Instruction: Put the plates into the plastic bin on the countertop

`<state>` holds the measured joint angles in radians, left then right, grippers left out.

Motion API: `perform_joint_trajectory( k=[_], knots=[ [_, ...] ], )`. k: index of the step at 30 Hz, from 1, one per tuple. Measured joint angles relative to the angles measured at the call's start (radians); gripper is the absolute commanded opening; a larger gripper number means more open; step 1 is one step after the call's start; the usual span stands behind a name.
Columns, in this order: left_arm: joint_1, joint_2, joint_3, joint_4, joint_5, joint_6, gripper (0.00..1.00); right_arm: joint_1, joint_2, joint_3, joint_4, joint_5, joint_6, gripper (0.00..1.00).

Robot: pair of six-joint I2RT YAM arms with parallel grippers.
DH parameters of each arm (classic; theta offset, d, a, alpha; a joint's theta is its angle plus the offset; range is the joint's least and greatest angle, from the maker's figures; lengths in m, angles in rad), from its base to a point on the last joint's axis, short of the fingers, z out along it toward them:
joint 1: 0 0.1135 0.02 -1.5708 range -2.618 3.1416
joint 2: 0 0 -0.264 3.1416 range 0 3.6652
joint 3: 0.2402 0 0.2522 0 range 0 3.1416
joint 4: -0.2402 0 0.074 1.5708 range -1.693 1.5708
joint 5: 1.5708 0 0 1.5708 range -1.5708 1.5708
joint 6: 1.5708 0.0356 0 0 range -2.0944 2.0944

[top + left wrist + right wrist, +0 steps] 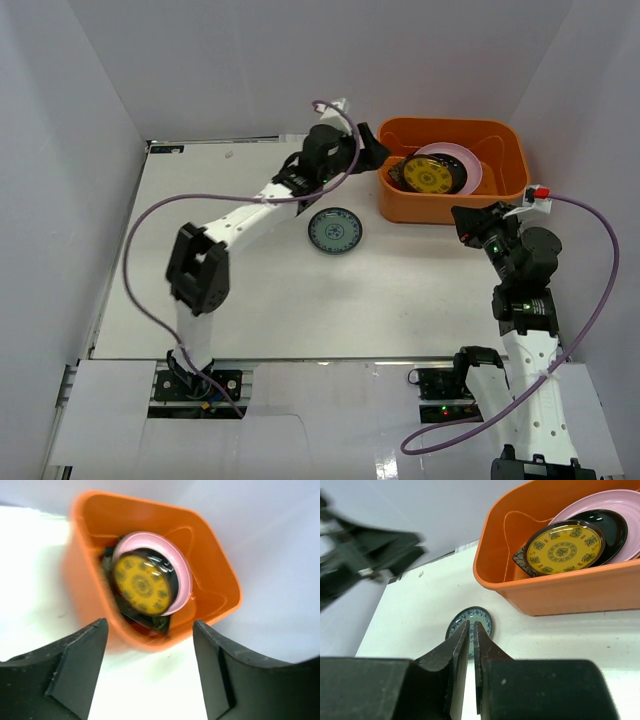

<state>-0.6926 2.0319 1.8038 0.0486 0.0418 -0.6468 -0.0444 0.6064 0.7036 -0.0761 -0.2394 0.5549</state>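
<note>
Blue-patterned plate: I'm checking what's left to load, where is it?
In the top view the blue-patterned plate lies on the countertop near its centre, just left of the orange bin, not in it.

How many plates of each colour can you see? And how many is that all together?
Yellow plate: 1
Pink plate: 1
Black round plate: 1
Dark patterned plate, only a corner showing: 1
Blue plate: 1
Total: 5 plates in view. More may be hidden under the stack.

Plain pale walls (300, 60) close in on three sides, lit by soft, even light.
</note>
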Motion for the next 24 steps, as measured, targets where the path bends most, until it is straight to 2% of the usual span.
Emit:
perform_joint_trajectory(
  k=[3, 6, 8, 11, 16, 18, 21, 24],
  knots=[
    [0.026, -0.303, -0.343, 0.039, -0.071, 0.031, 0.72, 0.001, -0.003, -0.019, 0.000, -0.014, -0.010, 0.15],
    [0.057, -0.533, -0.645, 0.083, -0.160, 0.012, 0.71, 0.006, -0.009, -0.044, 0.000, -0.032, -0.014, 0.18],
    [0.076, -0.610, -0.815, 0.092, -0.206, -0.019, 0.71, 0.008, -0.016, -0.058, -0.003, -0.045, -0.016, 0.20],
    [0.097, -0.584, -0.978, 0.080, -0.230, -0.056, 0.71, 0.012, -0.032, -0.071, -0.007, -0.059, -0.025, 0.22],
    [0.102, -0.433, -1.040, 0.068, -0.214, -0.077, 0.70, 0.014, -0.043, -0.085, -0.014, -0.079, -0.043, 0.24],
    [0.102, -0.393, -1.032, 0.097, -0.200, -0.078, 0.66, 0.015, -0.043, -0.095, -0.016, -0.082, -0.051, 0.25],
    [0.102, -0.297, -0.963, 0.123, -0.186, -0.087, 0.53, 0.018, -0.043, -0.122, -0.029, -0.086, -0.062, 0.25],
    [0.110, -0.213, -0.908, 0.184, -0.168, -0.104, 0.48, 0.022, -0.041, -0.145, -0.028, -0.094, -0.062, 0.25]
  ],
)
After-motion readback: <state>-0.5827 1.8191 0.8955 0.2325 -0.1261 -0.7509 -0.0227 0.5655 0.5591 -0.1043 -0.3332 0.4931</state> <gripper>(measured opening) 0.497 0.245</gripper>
